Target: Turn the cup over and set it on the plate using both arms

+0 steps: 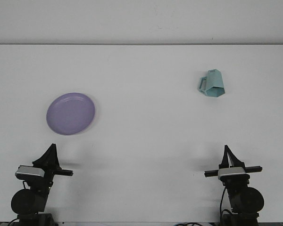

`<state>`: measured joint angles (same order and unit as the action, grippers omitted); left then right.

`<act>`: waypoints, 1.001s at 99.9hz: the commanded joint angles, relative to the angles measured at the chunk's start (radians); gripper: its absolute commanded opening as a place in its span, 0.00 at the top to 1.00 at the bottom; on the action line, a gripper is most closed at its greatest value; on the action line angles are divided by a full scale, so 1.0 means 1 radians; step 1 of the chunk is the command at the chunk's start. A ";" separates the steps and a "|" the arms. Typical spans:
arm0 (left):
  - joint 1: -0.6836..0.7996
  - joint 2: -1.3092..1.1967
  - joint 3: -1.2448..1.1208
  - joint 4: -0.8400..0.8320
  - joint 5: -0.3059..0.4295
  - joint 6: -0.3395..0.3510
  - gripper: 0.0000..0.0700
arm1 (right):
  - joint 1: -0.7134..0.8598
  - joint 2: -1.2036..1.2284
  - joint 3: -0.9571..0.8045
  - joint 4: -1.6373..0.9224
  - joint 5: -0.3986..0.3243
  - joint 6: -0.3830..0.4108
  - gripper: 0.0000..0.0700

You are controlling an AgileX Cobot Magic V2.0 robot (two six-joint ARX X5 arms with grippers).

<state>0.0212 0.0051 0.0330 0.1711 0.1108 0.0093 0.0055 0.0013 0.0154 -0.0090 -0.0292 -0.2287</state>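
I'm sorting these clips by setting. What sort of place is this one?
Probably a lab or test bench, not a kitchen: a bare white table against a plain wall, two robot arms, left gripper and right gripper, at its near edge, and only a purple plate and a teal cup.

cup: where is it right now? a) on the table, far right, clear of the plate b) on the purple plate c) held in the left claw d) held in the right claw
a: the cup sits on the white table at far right, well apart from the purple plate and from both claws.
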 commanded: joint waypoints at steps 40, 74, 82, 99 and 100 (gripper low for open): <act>-0.001 -0.002 -0.019 0.010 0.001 -0.002 0.98 | 0.000 0.000 -0.003 0.014 0.003 -0.003 1.00; -0.001 -0.002 -0.019 0.010 0.001 -0.003 0.98 | 0.000 0.000 -0.003 0.142 0.003 -0.005 1.00; -0.001 -0.002 -0.019 0.010 0.001 -0.004 0.98 | 0.001 0.000 -0.003 0.177 0.000 0.018 1.00; -0.001 -0.002 -0.019 0.010 0.001 -0.023 0.98 | 0.001 0.000 -0.003 0.254 -0.001 0.082 1.00; -0.001 -0.002 -0.019 0.010 0.001 -0.026 0.98 | 0.001 0.000 -0.003 0.258 -0.001 0.089 1.00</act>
<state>0.0212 0.0051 0.0330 0.1711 0.1108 0.0059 0.0055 0.0013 0.0154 0.2176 -0.0299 -0.1986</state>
